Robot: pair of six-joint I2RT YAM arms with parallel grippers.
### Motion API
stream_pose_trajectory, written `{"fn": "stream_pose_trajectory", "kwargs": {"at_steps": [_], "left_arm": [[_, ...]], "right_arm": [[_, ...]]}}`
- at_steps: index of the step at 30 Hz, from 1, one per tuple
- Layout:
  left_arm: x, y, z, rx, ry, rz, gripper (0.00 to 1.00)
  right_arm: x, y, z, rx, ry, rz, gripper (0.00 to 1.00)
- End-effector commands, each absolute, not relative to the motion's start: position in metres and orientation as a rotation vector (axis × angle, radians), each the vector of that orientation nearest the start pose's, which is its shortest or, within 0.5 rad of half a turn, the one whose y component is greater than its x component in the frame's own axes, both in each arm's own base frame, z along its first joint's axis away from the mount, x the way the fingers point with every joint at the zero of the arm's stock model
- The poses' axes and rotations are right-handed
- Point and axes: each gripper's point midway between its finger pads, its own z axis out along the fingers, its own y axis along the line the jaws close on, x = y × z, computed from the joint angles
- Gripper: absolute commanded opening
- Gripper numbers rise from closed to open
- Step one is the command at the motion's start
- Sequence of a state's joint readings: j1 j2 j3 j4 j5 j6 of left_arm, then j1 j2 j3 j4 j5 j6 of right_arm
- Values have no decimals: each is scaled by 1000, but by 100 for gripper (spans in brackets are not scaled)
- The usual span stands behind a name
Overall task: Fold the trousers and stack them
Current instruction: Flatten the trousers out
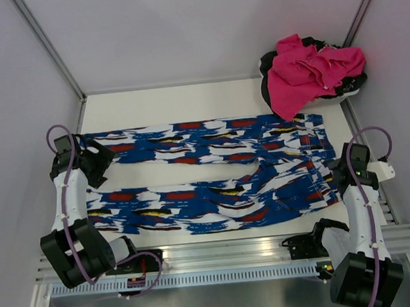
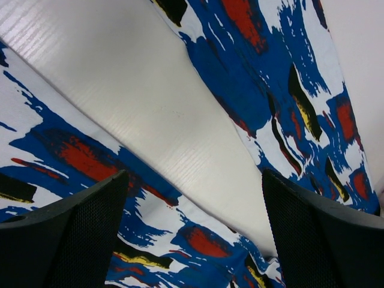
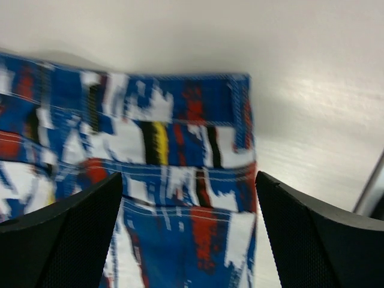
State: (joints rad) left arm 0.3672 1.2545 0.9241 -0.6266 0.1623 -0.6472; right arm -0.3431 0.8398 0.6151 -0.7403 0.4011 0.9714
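Trousers [image 1: 214, 174]: spread flat across the counter [image 1: 172, 102], both legs running to the left edge, bare counter showing between them; waistband [image 1: 317, 161] at the right edge. Left pincer [image 2: 195, 201]: released, grasping nothing, above the gap between the legs near the left edge. Right pincer [image 3: 189, 207]: released, over the waistband. Pink garment [image 1: 309, 72]: heaped at the far right corner.
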Motion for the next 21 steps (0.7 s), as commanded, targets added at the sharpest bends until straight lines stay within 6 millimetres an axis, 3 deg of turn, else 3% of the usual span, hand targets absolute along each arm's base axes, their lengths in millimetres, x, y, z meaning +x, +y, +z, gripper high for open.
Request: {"fn": "stream_pose_trajectory", "kwargs": {"at_steps": [1,6,11,13,16,21], "left_arm": [[301,52,144,-1057,2217,-361,96],[296,47,149,-1014,2205,-402,97],[288,46,148,-993,2196,-389,98],[287,44,146,-988,2203,-401,98],[287,44,146,-990,2201,-398,98],[287,48,152,-993,2172,-376,98]], "right_arm": [[160,-83,59,1792,1898,-205,98],[147,-82,62,1799,1959,-275,97],[158,-81,64,1723,1970,-215,97],[154,-81,55,1755,1937,-217,96],[151,-87,56,1777,1880,-249,96],[150,-86,49,1824,1960,-308,96]]}}
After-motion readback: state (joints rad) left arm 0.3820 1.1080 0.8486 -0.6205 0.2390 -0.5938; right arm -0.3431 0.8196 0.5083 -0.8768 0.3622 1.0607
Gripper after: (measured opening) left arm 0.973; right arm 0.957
